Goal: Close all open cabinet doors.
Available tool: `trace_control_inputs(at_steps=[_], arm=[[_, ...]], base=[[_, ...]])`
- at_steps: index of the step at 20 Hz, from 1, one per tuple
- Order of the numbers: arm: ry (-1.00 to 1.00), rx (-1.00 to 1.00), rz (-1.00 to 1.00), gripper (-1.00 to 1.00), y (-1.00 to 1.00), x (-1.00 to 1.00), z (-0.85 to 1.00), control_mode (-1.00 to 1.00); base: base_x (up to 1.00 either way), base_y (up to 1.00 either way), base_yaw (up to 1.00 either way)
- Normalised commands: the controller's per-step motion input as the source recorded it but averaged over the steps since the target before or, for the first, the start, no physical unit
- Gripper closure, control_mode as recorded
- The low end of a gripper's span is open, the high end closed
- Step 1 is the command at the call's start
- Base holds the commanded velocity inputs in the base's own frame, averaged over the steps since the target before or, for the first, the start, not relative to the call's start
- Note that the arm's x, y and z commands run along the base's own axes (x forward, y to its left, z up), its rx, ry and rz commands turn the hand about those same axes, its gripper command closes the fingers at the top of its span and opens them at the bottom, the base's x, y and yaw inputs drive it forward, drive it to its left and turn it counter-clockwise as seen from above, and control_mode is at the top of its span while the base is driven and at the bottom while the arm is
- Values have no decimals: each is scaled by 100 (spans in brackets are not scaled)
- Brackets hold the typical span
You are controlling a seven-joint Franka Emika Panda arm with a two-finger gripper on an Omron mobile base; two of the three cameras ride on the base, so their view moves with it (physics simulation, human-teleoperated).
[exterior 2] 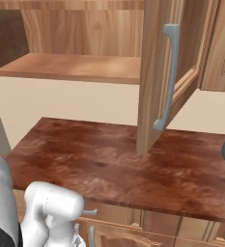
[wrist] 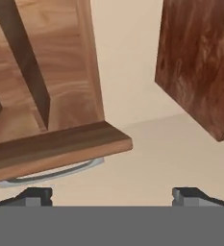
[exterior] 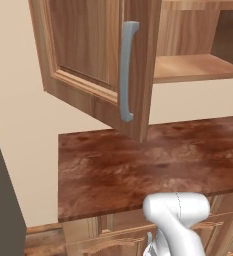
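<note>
Plainly, the cabinet door (exterior: 95, 60) hangs swung wide out over the counter (exterior: 138, 165), its grey bar handle (exterior: 127, 72) facing the robot. The gripper (wrist: 111, 194) sits in front of it, jaws spread and empty. Judging by this, the approach is under way; next comes pushing the door shut.

The white arm (exterior: 177, 220) rises low at the bottom of both base views, its rounded joint bent forward. In the hand view the hand (wrist: 111, 196) has its two dark fingertips (wrist: 34, 196) spread wide apart, gripping nothing.
</note>
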Motion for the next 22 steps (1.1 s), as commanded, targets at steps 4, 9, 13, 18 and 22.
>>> trace_control_inputs(at_steps=[4,9,13,18,22], arm=[[1,-10,-31,-100,0,0,37,-100],[-5,-11,-28,-100,0,-12,11,-100],[-3,-10,-30,-100,6,-18,0,-100],[0,-8,-36,-100,20,-21,4,-100],[0,-10,-39,-100,36,-4,1,-100]], base=[[0,0,0],[0,0,0],[0,0,0],[0,0,0],[0,0,0]])
